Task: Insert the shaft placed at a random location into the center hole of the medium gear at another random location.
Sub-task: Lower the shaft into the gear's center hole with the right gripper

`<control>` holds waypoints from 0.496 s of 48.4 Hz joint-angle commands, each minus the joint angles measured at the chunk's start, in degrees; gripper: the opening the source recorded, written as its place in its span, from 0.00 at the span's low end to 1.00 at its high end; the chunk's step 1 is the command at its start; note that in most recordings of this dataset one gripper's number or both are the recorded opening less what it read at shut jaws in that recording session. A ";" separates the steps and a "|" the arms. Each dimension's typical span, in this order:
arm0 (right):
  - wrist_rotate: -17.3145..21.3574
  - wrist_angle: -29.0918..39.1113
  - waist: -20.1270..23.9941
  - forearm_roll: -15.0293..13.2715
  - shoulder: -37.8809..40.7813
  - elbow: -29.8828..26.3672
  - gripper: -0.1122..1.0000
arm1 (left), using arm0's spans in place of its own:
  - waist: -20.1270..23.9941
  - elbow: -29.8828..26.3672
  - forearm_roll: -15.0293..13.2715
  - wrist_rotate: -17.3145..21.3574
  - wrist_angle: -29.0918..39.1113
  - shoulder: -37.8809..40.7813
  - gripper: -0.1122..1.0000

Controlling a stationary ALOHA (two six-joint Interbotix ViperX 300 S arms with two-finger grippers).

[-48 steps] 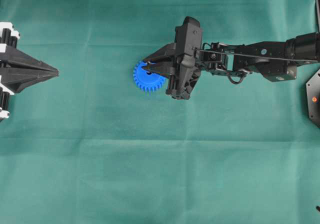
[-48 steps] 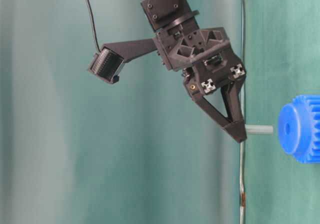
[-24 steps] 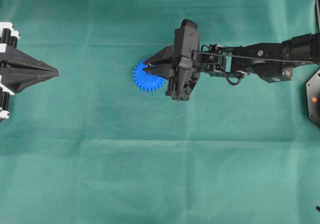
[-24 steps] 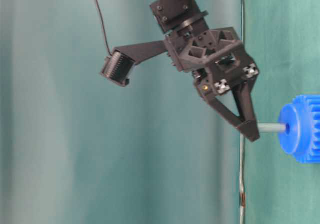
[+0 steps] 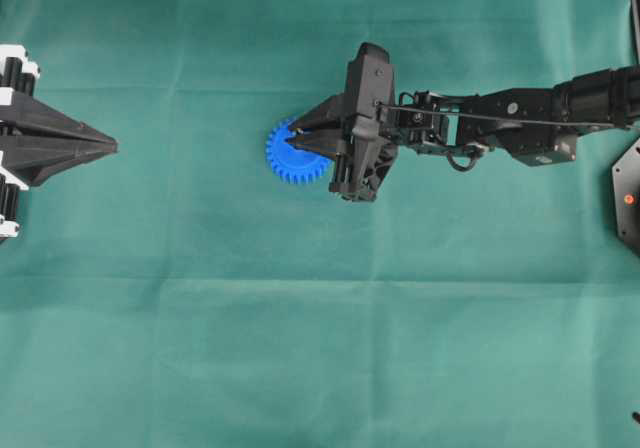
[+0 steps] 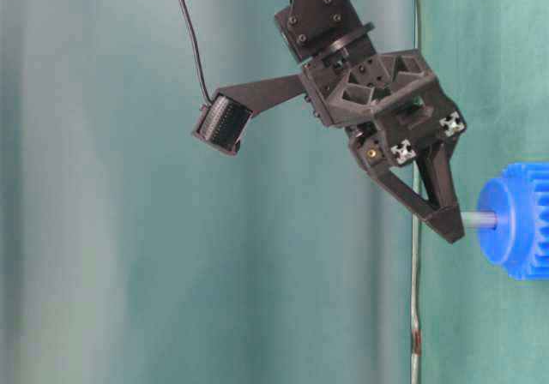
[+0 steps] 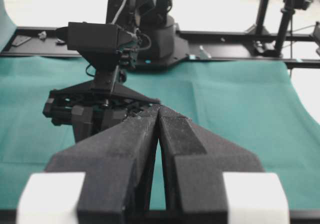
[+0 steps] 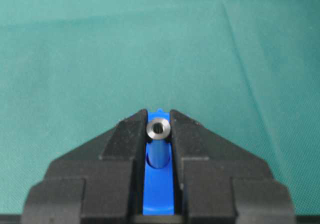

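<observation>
Table-level exterior view shows the right gripper (image 6: 448,230) pinching the shaft (image 6: 479,220), whose free end already sits in the center hole of the medium gear (image 6: 517,221). To finish well, I judge the push should follow the shaft's own line, slowly, so the gear does not slide on the green cloth (image 5: 300,348). Far from the gear, the left gripper (image 5: 100,146) has its fingers pressed together, empty.
</observation>
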 commanded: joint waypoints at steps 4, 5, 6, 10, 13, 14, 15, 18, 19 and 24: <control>-0.18 -0.79 -0.09 0.18 -0.88 -0.97 0.22 | -0.09 -1.32 0.09 0.00 -0.35 0.53 0.10; -0.18 -0.70 -0.09 0.18 -0.79 -0.97 0.22 | -0.09 -1.32 0.18 0.00 -0.35 0.53 0.10; -0.18 -0.79 -0.09 0.18 -0.79 -0.97 0.22 | -0.09 -1.32 0.18 0.00 -0.35 0.53 0.10; -0.18 -0.79 -0.09 0.18 -0.70 -0.97 0.22 | -0.09 -1.32 0.09 0.00 -0.35 0.53 0.10; -0.18 -0.79 -0.09 0.18 -0.53 -1.05 0.22 | -0.09 -1.32 0.18 0.00 -0.26 0.53 0.10; -0.18 -0.79 -0.09 0.18 -0.44 -1.05 0.22 | -0.09 -1.32 0.18 0.00 -0.26 0.53 0.10; -0.18 -0.79 -0.18 0.18 -0.35 -1.05 0.22 | -0.09 -1.23 0.18 0.00 -0.35 0.53 0.10; -0.18 -0.79 -0.09 0.18 0.00 -1.05 0.22 | -0.09 -1.23 0.18 0.00 -0.26 0.53 0.10; -0.18 -0.79 -0.09 0.18 0.09 -1.05 0.22 | -0.09 -1.32 0.09 0.00 -0.26 0.53 0.10; -0.18 -0.79 -0.09 0.18 0.62 -1.23 0.22 | -0.09 -1.32 0.09 0.00 -0.26 0.53 0.10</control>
